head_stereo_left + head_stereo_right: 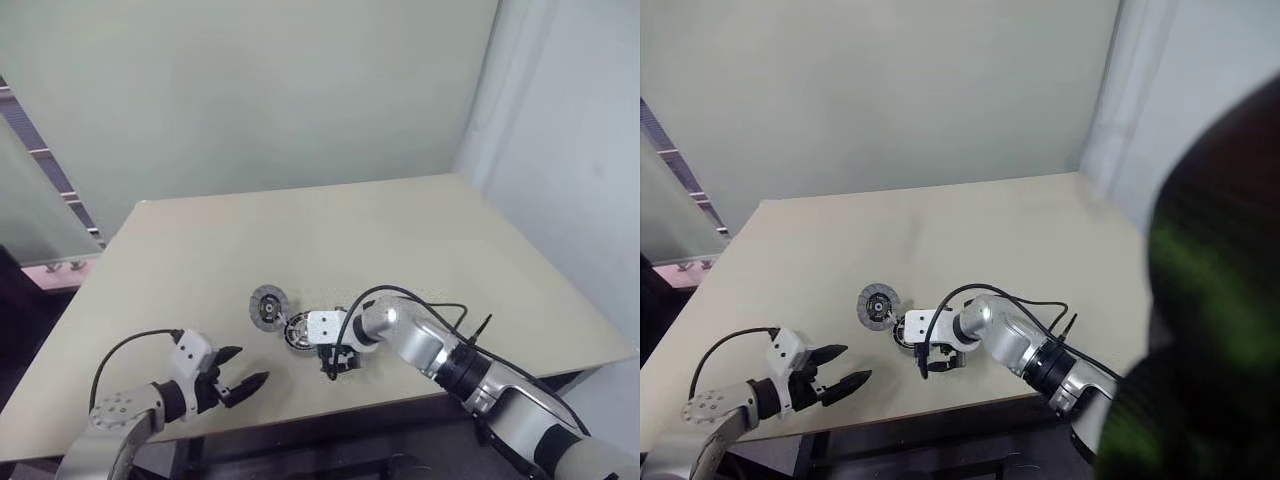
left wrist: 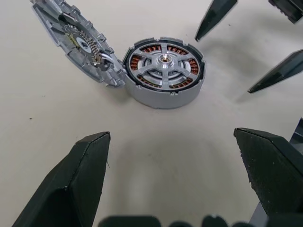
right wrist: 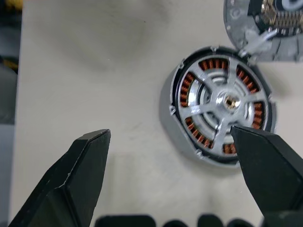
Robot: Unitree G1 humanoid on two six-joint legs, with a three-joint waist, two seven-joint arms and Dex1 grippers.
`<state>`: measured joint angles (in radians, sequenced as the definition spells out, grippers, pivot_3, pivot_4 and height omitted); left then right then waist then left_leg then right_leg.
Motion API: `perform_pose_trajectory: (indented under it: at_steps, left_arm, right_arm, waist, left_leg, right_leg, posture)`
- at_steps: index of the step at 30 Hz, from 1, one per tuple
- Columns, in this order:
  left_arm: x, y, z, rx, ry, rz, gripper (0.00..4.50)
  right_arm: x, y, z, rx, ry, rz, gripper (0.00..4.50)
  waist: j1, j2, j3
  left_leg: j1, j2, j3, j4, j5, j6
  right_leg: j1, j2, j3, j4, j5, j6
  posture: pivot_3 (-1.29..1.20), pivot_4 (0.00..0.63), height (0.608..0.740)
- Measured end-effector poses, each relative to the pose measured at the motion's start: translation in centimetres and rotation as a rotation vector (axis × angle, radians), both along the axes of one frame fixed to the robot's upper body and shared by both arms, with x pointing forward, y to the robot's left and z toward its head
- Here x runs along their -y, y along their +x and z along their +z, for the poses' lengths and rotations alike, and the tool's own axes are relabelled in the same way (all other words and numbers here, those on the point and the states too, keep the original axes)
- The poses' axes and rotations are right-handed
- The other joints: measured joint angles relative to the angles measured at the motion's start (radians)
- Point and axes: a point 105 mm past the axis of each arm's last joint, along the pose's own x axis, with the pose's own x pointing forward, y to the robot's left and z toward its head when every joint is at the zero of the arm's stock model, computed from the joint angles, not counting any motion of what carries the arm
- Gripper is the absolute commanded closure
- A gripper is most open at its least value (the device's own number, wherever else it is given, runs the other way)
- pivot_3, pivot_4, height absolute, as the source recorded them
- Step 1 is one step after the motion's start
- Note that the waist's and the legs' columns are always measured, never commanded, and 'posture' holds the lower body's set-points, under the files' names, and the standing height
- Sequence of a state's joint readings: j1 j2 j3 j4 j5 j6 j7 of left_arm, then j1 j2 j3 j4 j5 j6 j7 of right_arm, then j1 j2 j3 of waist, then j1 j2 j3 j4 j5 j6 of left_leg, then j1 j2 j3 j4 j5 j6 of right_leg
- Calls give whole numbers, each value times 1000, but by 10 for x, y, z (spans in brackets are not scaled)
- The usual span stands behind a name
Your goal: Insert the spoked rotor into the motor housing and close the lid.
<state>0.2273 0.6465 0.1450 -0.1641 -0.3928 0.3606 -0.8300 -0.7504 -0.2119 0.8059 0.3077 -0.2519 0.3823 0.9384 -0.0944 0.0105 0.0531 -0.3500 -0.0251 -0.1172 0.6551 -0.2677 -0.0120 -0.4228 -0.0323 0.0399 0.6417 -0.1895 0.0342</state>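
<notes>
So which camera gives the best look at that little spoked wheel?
The left wrist view: the spoked rotor sits whole and unblocked inside the motor housing. The right wrist view has a finger overlapping it; in the head views it's tiny.

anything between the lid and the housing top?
A pale strip, at the rim. The spoked rotor already sits in the motor housing, its top uncovered. The lid lies tilted against the housing's side. Both sets of jaws are open, off the parts.
</notes>
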Motion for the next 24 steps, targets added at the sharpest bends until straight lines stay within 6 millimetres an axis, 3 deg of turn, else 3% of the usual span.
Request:
perform_pose_trajectory:
  at_steps: [13, 16, 24]
  left_arm:
    - [3, 6, 9, 26, 6, -7, 0]
    - [4, 6, 10, 31, 3, -7, 0]
    - [5, 4, 9, 28, -1, -8, 0]
  right_arm:
    - [-6, 6, -22, 59, -96, 40, 68]
    - [-8, 6, -24, 67, -95, 44, 663]
    - [-6, 12, -24, 98, -69, 4, 3492]
  waist:
    - [0, 0, 0]
    - [-1, 0, 0]
    - [-1, 0, 0]
  left_leg:
    - [0, 0, 0, -1, 0, 0]
    - [0, 0, 0, -1, 0, 0]
    - [3, 0, 0, -1, 0, 0]
  right_leg:
    - [0, 0, 0, 0, 0, 0]
    - [0, 0, 0, 0, 0, 0]
    - [2, 0, 0, 0, 0, 0]
  posture:
    - [0, 0, 740]
    - [0, 0, 740]
    - [0, 0, 740]
